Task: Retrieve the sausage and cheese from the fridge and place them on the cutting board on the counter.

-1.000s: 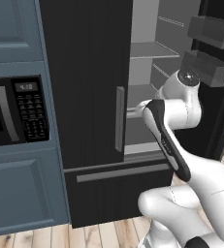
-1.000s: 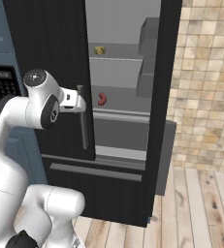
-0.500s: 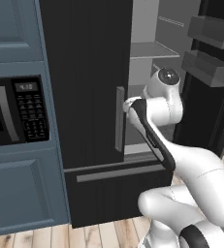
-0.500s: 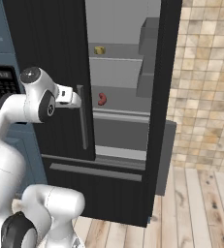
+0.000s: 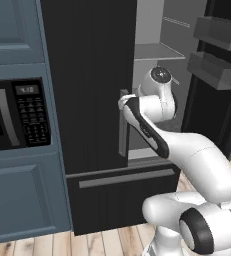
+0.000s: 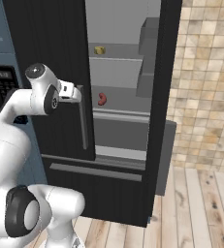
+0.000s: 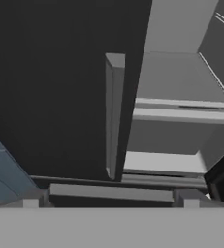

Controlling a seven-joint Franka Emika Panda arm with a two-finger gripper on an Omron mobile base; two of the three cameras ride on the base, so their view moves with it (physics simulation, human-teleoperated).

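One sausage (image 6: 102, 99), one probable cheese (image 6: 99, 50) on fridge (image 6: 133, 97) shelves; gripper (image 7: 111, 201) fingers apart, empty.

My arm (image 5: 187, 150): glossy white rounded shells; black band along the forearm link; dark grey circular joint caps at wrist top and base shoulder; small pale grey hand block (image 6: 70, 92) in the right base view; no markings I can read.

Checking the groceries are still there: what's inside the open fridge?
Inside the fridge, the sausage lies on a middle shelf, the cheese on the shelf above. The closed left door hides the rest.
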